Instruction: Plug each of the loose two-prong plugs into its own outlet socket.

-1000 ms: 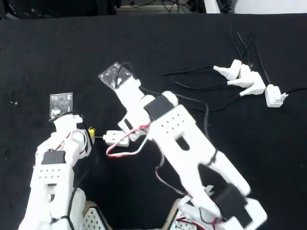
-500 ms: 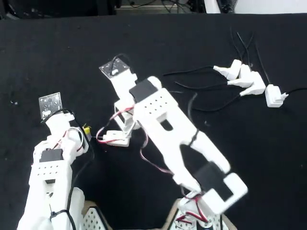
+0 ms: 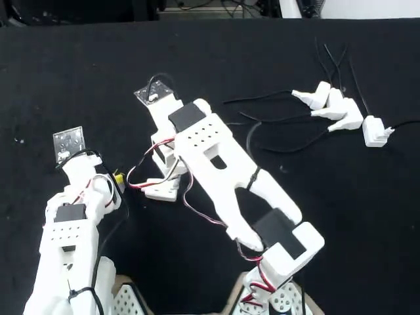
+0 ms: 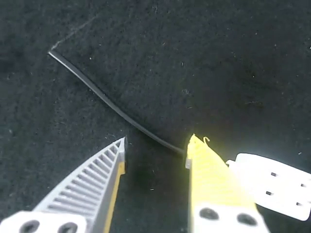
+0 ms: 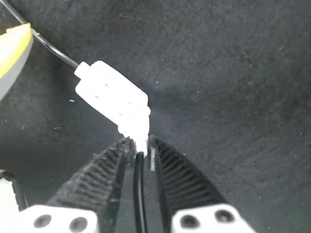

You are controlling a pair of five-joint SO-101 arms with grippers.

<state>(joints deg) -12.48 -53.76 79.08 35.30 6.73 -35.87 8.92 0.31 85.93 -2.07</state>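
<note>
Left gripper (image 4: pixel 155 147) stands part open and holds nothing, low on the black table (image 3: pixel 367 216) at the high view's lower left, its yellow finger (image 4: pixel 206 177) just beside the white outlet block (image 4: pixel 272 187), which lies left of centre. Right gripper (image 5: pixel 140 145) is closed narrow on a white plug (image 5: pixel 139 132) at the block's near end, the plug's black cord (image 5: pixel 139 194) running between its fingers. The remaining loose plugs (image 3: pixel 338 108) lie clustered at upper right, well apart from the block.
</note>
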